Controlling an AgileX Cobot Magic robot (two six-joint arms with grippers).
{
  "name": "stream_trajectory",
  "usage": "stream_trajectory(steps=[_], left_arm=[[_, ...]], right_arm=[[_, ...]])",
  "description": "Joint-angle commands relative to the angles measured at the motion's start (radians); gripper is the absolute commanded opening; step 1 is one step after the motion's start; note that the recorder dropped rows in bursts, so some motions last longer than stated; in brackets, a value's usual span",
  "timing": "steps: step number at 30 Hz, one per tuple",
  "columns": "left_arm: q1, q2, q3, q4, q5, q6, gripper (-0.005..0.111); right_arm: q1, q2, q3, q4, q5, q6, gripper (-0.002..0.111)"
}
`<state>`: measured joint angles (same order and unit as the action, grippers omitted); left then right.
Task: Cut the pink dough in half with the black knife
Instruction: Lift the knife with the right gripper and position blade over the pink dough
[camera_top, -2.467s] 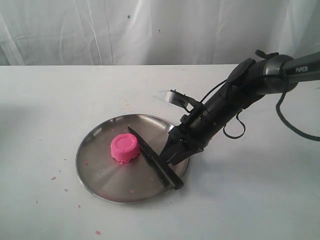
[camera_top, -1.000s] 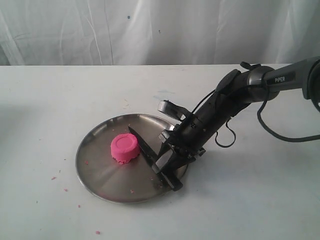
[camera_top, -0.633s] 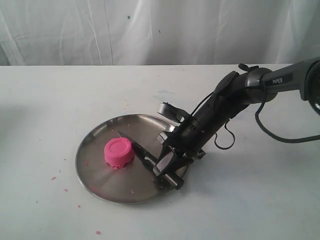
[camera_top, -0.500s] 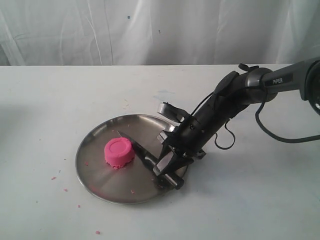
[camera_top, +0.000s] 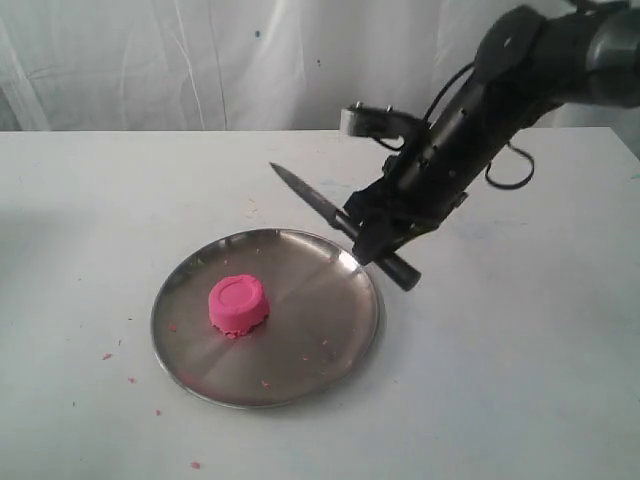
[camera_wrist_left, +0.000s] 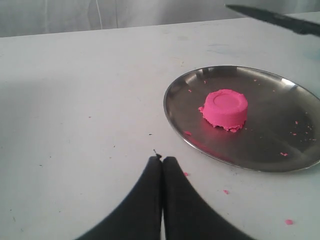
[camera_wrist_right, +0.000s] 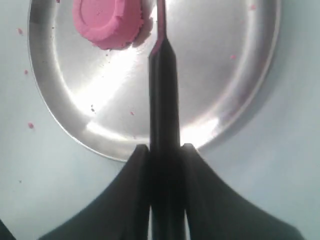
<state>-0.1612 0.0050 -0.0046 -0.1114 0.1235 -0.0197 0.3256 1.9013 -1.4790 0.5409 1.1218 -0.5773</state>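
The pink dough (camera_top: 238, 303) is one whole round puck lying left of centre on the steel plate (camera_top: 340, 330); it also shows as dough (camera_wrist_left: 226, 108) and dough (camera_wrist_right: 107, 21). My right gripper (camera_top: 378, 240) is shut on the handle of the black knife (camera_top: 312, 202) and holds it in the air above the plate's far right rim, blade pointing up and left, clear of the dough. In the right wrist view the knife (camera_wrist_right: 162, 85) runs straight out from the gripper (camera_wrist_right: 166, 150). My left gripper (camera_wrist_left: 162, 161) is shut and empty, well above the table off to the front left of the plate (camera_wrist_left: 200, 145).
Tiny pink crumbs (camera_top: 107, 356) are scattered on the white table around the plate and on it. A white curtain (camera_top: 200, 60) hangs behind the table. The right arm (camera_top: 520, 70) reaches in from the upper right.
The knife first slid along the plate and pushed the dough a little left. Then my right gripper lifted it up and back off the plate, to the far right rim.
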Motion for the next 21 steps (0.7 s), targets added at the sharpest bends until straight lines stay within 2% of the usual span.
stream_trajectory(steps=[1, 6, 9, 14, 21], left_arm=[[-0.001, -0.005, 0.005, -0.006, 0.001, -0.002, 0.0], [-0.001, -0.005, 0.005, -0.006, 0.001, -0.002, 0.0], [-0.001, -0.005, 0.005, -0.006, 0.001, -0.002, 0.0], [-0.001, -0.005, 0.005, -0.006, 0.001, -0.002, 0.0], [-0.001, -0.005, 0.005, -0.006, 0.001, -0.002, 0.0]], right_arm=[[0.098, -0.158, 0.004, -0.275, 0.029, 0.112, 0.0], [0.38, -0.202, 0.004, -0.573, 0.053, 0.298, 0.0], [0.456, -0.189, 0.004, -0.616, 0.02, 0.357, 0.0], [0.502, -0.13, 0.004, -0.627, -0.025, 0.433, 0.0], [0.505, -0.073, 0.03, -0.671, -0.056, 0.493, 0.0]])
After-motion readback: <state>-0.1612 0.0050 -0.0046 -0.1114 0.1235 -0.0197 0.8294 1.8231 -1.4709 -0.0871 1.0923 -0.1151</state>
